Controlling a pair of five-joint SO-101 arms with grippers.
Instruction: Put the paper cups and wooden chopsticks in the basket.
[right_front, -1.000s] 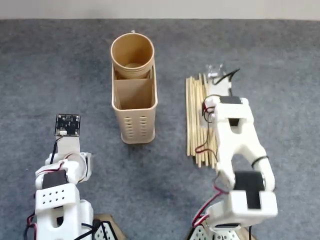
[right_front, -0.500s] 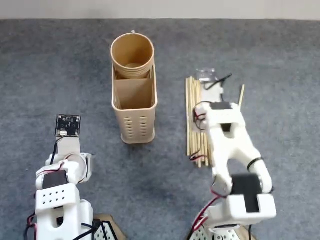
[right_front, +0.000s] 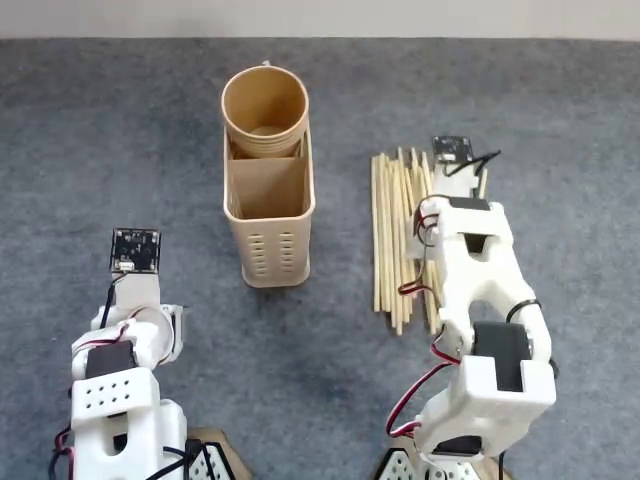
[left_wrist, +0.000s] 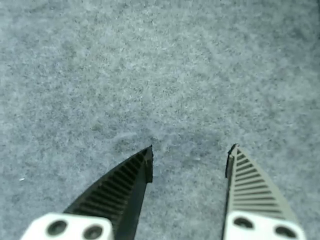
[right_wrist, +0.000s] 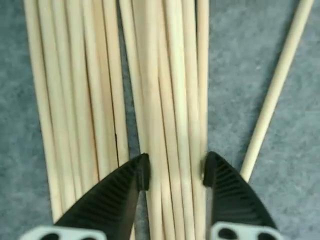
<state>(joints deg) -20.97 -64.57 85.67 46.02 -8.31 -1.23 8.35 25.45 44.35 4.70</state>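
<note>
A tan basket (right_front: 268, 235) stands upright mid-table, and a paper cup (right_front: 264, 108) sits in its far compartment. To its right, a pile of wooden chopsticks (right_front: 393, 235) lies on the grey carpet, with one stray chopstick (right_front: 484, 183) angled off beside it. The right arm (right_front: 470, 250) is bent down over the pile. My right gripper (right_wrist: 175, 167) is open, with one fingertip on each side of several chopsticks (right_wrist: 170, 75). The stray chopstick (right_wrist: 277, 85) lies outside its fingers. My left gripper (left_wrist: 190, 155) is open over bare carpet, holding nothing.
The left arm (right_front: 130, 330) sits at the near left, well away from the basket. The near compartment (right_front: 268, 188) of the basket holds nothing. Grey carpet covers the whole table.
The right arm swung left over the chopsticks, then back right. One chopstick now lies apart from the pile on its right. The left arm has not moved.
</note>
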